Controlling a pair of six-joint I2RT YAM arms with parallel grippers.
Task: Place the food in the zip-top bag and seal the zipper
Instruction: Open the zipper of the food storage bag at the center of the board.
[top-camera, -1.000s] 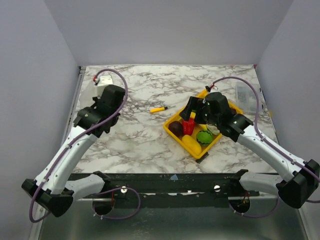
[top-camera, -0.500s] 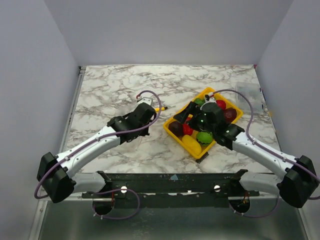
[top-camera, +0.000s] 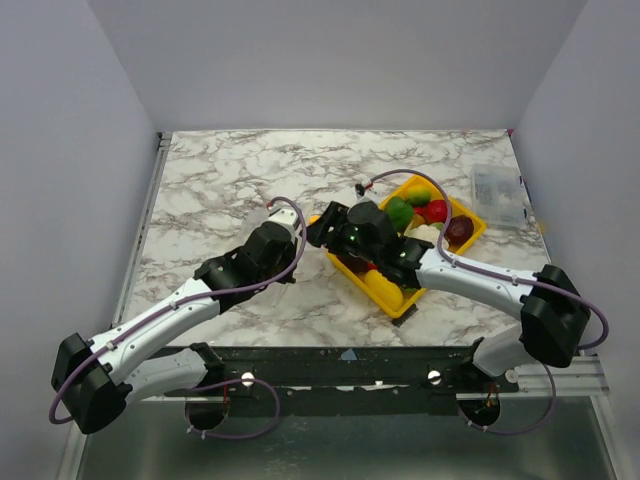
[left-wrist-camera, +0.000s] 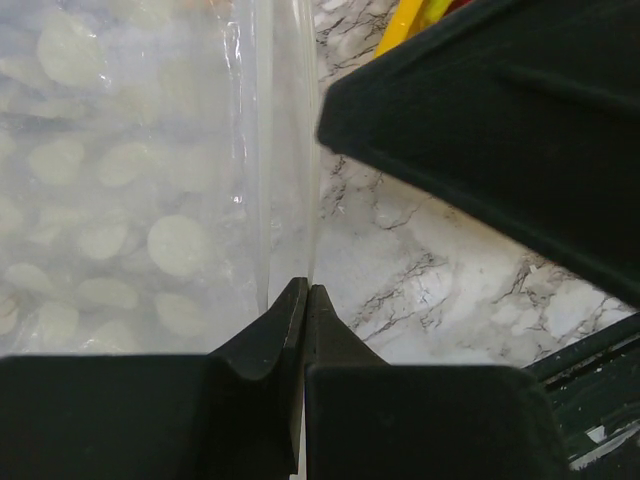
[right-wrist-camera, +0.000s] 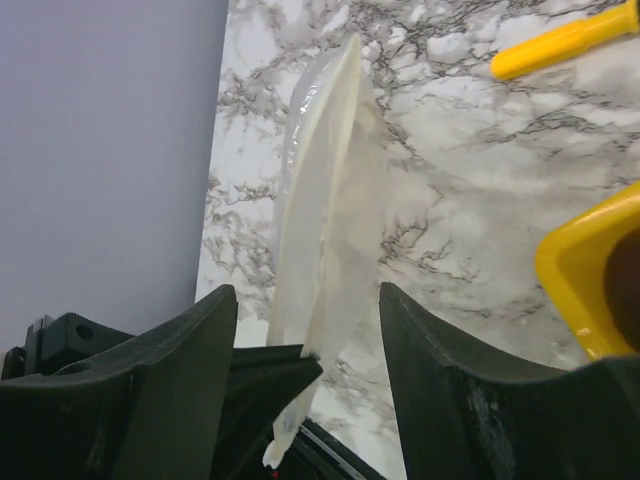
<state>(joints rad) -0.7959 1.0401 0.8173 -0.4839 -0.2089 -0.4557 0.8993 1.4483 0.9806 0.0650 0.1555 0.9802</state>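
left fingers (left-wrist-camera: 262, 345) clamped on zip-top bag (left-wrist-camera: 120, 200) | right fingers (right-wrist-camera: 150, 400) apart astride it | yellow tray (right-wrist-camera: 585, 270), stick (right-wrist-camera: 560, 42) beside

Soft, even light from above, mild shadows
The top view is bright and sharp, with faint shadows on the marble table (top-camera: 230, 170); the left wrist view shows the zip-top bag (left-wrist-camera: 120, 200) hazy and out of focus, a thin glint along its fold, and the left gripper (left-wrist-camera: 305, 292) is dark, featureless, soft at the edges
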